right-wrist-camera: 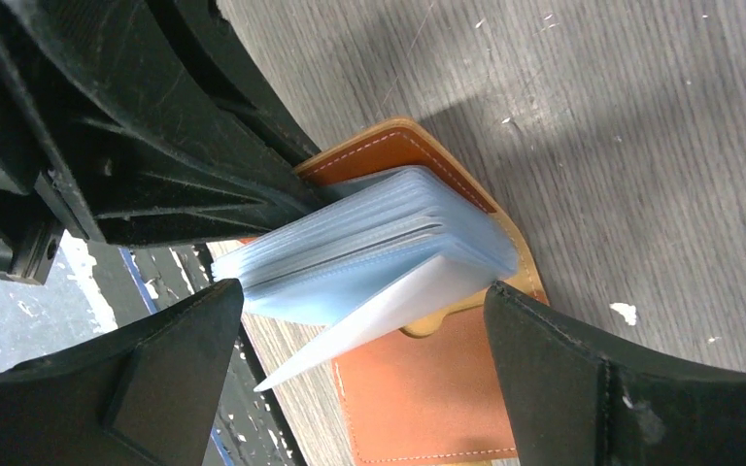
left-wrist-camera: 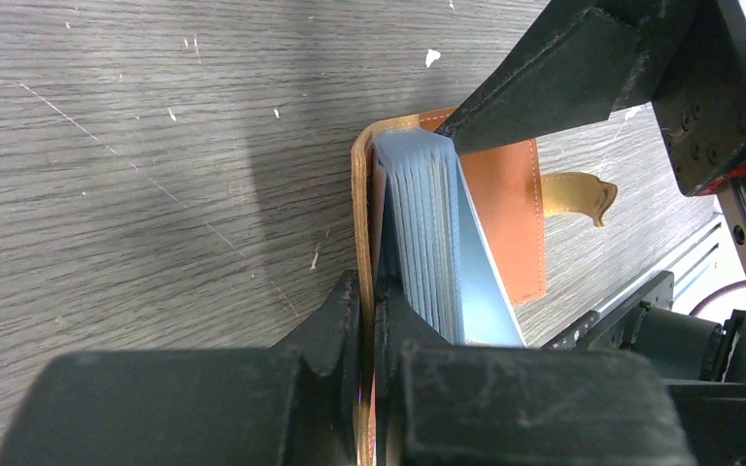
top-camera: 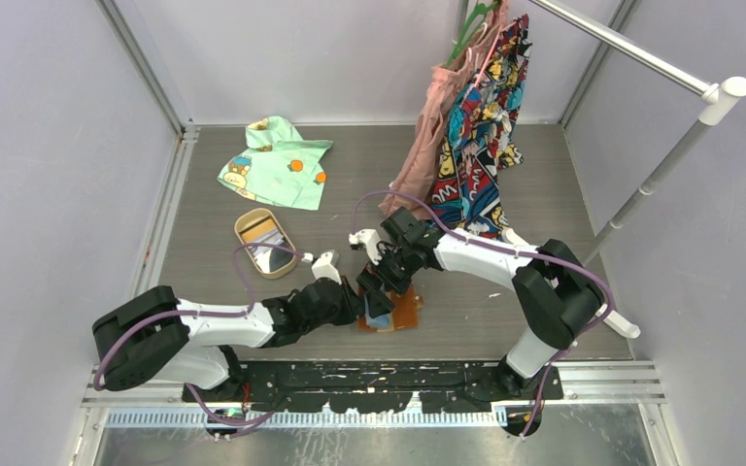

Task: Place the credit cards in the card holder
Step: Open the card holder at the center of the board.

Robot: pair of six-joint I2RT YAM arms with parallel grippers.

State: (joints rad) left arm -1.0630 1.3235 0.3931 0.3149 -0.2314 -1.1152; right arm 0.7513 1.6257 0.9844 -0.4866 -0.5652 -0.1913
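Leather card holder (left-wrist-camera: 510, 223), glossy plastic sleeves (left-wrist-camera: 427, 243) fanned, pinched by left pincer (left-wrist-camera: 367, 291); right pincer (right-wrist-camera: 361, 291) agape.

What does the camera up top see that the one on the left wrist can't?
Only the top view shows the tan tray with cards inside, the green cloth, the hanging clothes and both whole arms. The left wrist view shows up close the clear sleeves, the snap tab and the left gripper pinching the leather cover. Both show the brown card holder lying open on the table.
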